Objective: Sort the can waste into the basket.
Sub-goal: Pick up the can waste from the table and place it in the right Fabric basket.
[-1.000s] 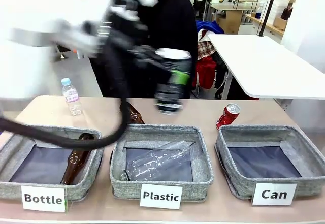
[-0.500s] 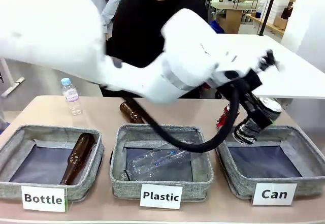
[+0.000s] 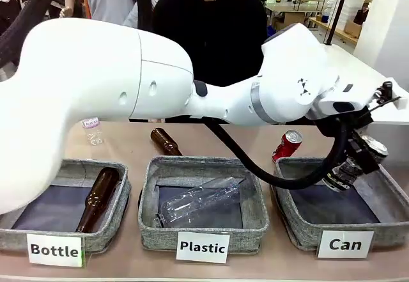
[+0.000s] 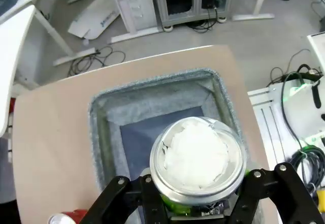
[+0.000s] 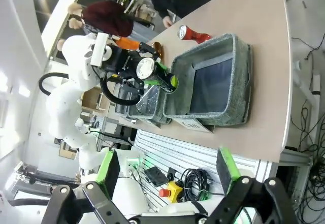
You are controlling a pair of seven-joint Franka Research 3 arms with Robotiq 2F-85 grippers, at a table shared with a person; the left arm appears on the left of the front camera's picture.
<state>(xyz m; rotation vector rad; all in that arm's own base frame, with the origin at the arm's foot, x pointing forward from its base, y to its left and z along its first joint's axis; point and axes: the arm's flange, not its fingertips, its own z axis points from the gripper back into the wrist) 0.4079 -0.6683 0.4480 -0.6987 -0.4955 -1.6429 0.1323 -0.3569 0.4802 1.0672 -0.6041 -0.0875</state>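
Gripping grey can point(image 4: 197, 155) in left gripper point(image 4: 198, 201), tilted, over basket point(image 4: 152, 79) floor. Lower closer, centre between walls, then open gently so no bounce-out. Leave right gripper point(image 5: 167, 170) wide, empty. Fetch red can point(image 3: 287, 145), on table just behind basket, afterwards.

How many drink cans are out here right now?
2. A red can sits on the table just behind the Can basket. A grey-black can is held in the left gripper above that basket. The arm covers part of the table, so another could be hidden.
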